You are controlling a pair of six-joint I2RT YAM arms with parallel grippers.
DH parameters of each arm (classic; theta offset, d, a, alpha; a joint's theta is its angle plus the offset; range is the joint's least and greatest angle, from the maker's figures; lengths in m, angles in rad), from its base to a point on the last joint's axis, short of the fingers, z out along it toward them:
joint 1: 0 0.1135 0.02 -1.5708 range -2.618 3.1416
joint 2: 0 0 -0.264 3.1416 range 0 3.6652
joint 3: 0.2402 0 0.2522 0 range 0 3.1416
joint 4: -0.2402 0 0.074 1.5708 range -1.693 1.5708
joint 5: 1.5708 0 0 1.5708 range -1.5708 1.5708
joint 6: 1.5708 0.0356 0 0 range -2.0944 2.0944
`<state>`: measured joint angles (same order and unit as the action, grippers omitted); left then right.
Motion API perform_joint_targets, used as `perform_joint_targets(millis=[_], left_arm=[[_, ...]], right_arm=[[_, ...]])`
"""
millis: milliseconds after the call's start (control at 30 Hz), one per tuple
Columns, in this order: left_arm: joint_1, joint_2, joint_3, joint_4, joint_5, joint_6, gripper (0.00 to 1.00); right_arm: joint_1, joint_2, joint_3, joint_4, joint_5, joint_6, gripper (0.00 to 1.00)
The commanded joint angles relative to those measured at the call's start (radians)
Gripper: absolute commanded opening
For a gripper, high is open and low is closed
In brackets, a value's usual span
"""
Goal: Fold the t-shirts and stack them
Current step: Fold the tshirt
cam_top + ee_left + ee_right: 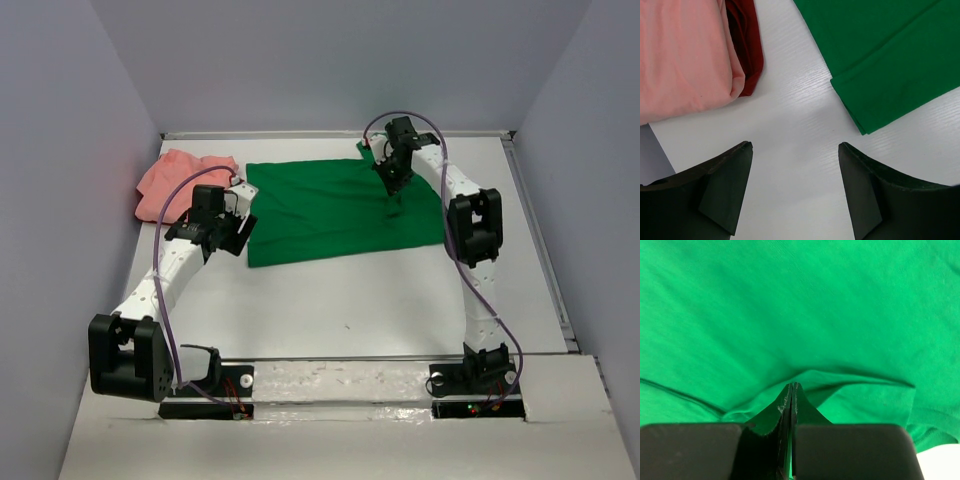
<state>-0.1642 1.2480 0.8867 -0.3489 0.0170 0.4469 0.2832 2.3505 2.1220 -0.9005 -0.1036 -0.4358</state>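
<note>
A bright green t-shirt (pixel 340 210) lies spread flat across the back middle of the table. My right gripper (pixel 392 190) is shut on a pinch of its cloth near the right side; in the right wrist view a green ridge (pixel 840 377) rises to the closed gripper (pixel 791 386). A salmon-pink t-shirt (pixel 180 180) lies bunched at the back left, with dark red cloth (pixel 747 45) under its edge. My left gripper (pixel 243 222) hangs open over bare table between the pink shirt (pixel 685 55) and the green shirt's corner (pixel 890 50), its open jaws (pixel 795 150) holding nothing.
The white table (pixel 350 300) is boxed in by grey walls on the left, back and right. The right arm's cable (pixel 400 115) loops above the green shirt's far edge.
</note>
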Motion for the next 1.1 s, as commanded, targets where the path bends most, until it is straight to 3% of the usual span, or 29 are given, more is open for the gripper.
perform_joint_targets(millis=[0, 200, 333, 567, 1067], left_arm=[[-0.005, -0.012, 0.023, 0.008, -0.006, -0.001, 0.82], [-0.006, -0.005, 0.028, 0.005, -0.005, -0.002, 0.82], [-0.005, -0.009, 0.031, 0.004, 0.008, -0.002, 0.82], [-0.008, -0.028, 0.032, 0.002, 0.023, -0.004, 0.82], [-0.008, -0.056, 0.024, -0.002, 0.032, -0.002, 0.82]], right_arm=[[0.025, -0.013, 0.073, -0.026, -0.039, 0.028, 0.0], [0.025, -0.106, -0.013, 0.024, 0.082, 0.022, 0.0], [0.025, -0.218, -0.189, 0.107, 0.197, 0.019, 0.0], [0.025, -0.307, -0.335, 0.135, 0.307, 0.031, 0.0], [0.025, -0.274, -0.407, 0.117, 0.274, 0.057, 0.0]])
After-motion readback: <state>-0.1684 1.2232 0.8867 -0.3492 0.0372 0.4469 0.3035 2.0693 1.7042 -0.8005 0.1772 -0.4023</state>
